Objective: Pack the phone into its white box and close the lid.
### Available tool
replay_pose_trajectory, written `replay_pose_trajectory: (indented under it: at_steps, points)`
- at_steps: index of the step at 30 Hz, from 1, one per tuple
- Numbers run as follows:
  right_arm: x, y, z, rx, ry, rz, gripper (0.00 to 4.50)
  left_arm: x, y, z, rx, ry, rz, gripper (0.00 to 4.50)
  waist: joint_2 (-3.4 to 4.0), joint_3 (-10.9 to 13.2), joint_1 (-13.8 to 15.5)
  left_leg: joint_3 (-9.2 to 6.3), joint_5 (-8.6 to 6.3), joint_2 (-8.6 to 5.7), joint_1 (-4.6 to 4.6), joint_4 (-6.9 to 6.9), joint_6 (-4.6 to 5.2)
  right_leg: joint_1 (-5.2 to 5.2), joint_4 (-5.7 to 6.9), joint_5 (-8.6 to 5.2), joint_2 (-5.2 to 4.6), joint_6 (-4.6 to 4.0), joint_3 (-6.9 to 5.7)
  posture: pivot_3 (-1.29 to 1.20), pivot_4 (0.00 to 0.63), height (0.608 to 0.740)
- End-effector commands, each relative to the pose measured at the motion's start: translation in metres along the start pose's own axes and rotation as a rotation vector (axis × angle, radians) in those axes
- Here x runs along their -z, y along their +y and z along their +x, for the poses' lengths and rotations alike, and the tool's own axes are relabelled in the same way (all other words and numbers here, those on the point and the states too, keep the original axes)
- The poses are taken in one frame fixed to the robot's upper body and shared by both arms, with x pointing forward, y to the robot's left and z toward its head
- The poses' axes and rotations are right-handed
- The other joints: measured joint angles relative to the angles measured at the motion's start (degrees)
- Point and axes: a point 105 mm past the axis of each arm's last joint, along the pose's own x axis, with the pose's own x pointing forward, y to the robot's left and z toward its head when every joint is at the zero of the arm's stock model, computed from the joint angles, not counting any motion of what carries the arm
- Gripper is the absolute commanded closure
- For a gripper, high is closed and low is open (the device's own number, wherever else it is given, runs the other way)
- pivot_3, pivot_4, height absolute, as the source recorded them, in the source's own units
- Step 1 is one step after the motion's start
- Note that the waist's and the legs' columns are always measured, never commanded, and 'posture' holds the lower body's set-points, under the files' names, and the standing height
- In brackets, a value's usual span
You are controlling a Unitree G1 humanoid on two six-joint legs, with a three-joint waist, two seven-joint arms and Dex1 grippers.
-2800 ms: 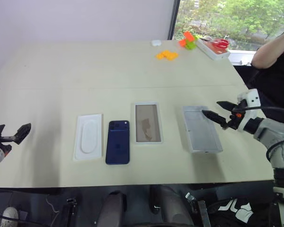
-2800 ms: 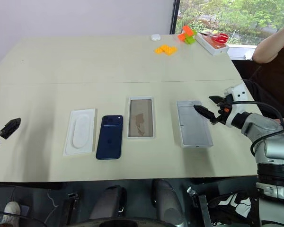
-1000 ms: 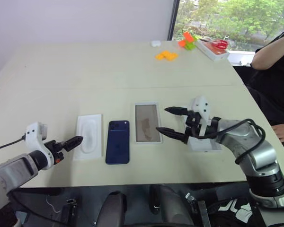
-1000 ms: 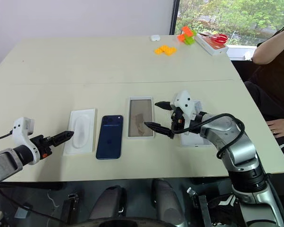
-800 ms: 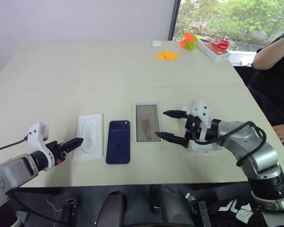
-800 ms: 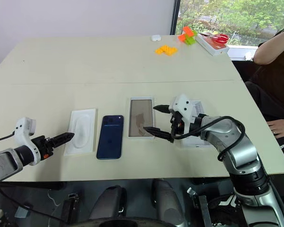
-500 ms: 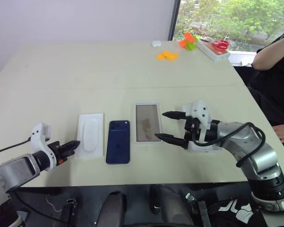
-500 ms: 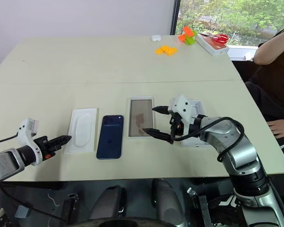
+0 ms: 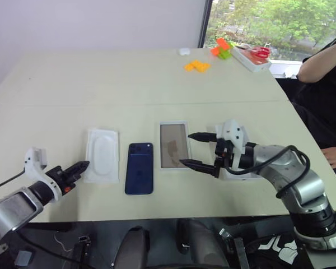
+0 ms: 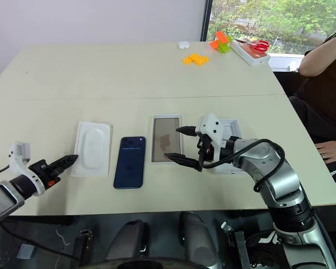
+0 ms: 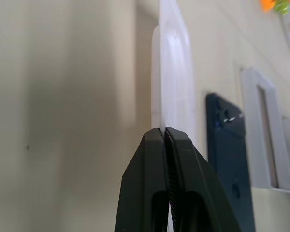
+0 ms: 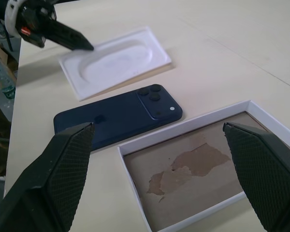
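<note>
The dark blue phone point(image 9: 140, 167) lies flat on the table between the flat white insert point(image 9: 102, 163) and the white box point(image 9: 174, 145), which shows its brown floor. My left gripper point(image 9: 81, 166) is shut on the insert's left long edge, and the insert's thin edge point(image 11: 155, 77) runs in between the closed fingers point(image 11: 150, 159). My right gripper point(image 9: 186, 149) hovers open over the box's right rim, empty. The lid point(image 10: 233, 124) lies inside up behind that hand, mostly hidden. The right wrist view looks over the phone point(image 12: 116, 115), box point(image 12: 198, 169) and insert point(image 12: 116, 60).
At the far right of the table are orange blocks point(image 9: 197, 65), a green and orange toy point(image 9: 221, 47), a white tray with red scissors point(image 9: 252, 56) and a small white object point(image 9: 184, 51). A person point(image 9: 325, 78) sits by the right edge.
Both arms came in from the table's sides. My left gripper shut on the insert's left long edge and drew it a little leftward. My right gripper stayed open and edged over the box's right rim.
</note>
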Motion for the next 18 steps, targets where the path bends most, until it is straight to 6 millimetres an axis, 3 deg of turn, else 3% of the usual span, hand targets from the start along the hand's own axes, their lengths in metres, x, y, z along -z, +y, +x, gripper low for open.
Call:
replay_pose_trajectory:
  at_steps: [1,4,7,10,13,18]
  points:
    - [-0.012,0.001,0.0,-0.011,-0.033,-0.042,0.0,-0.016,-0.03,-0.003,0.166,-0.113,-0.031,4.44,0.0,0.0,0.03,0.01,0.0,0.0,0.0,0.0,0.0,0.0,0.0,0.0,0.0,0.0,0.0,0.0,0.15,0.74]
    - [-0.011,0.0,-0.001,-0.006,-0.028,-0.042,0.0,-0.019,-0.061,0.002,0.305,-0.142,-0.082,4.44,-0.02,-0.01,0.29,0.04,0.0,0.01,-0.03,0.0,0.0,0.0,-0.01,0.0,-0.03,0.0,-0.01,0.0,0.15,0.74]
    - [-0.009,-0.003,-0.001,0.003,-0.02,-0.044,0.0,-0.002,-0.094,0.027,0.37,-0.082,-0.097,4.44,-0.02,-0.01,0.49,0.03,0.0,-0.01,-0.04,0.01,0.0,0.04,-0.03,0.01,-0.1,0.01,-0.01,0.0,0.15,0.74]
    - [-0.008,-0.007,-0.002,0.018,-0.013,-0.052,0.0,0.012,-0.111,0.046,0.365,-0.036,-0.096,4.44,-0.08,-0.04,0.32,0.06,0.01,-0.15,-0.05,0.04,-0.03,0.09,-0.04,0.03,-0.12,0.03,0.02,0.0,0.15,0.74]
    - [-0.004,-0.023,-0.015,0.087,0.026,-0.076,0.0,0.032,-0.134,0.077,0.35,0.041,-0.151,4.44,-0.08,-0.04,0.38,0.09,0.01,-0.19,-0.06,0.03,-0.02,0.11,-0.02,0.24,-0.1,0.0,0.12,0.0,0.15,0.74]
    - [-0.003,-0.036,-0.03,0.14,0.057,-0.105,0.0,0.045,-0.146,0.091,0.307,0.106,-0.121,4.44,-0.13,-0.07,0.04,0.15,0.03,-0.2,-0.09,0.0,-0.04,0.13,0.0,0.26,0.0,0.01,0.18,0.0,0.15,0.74]
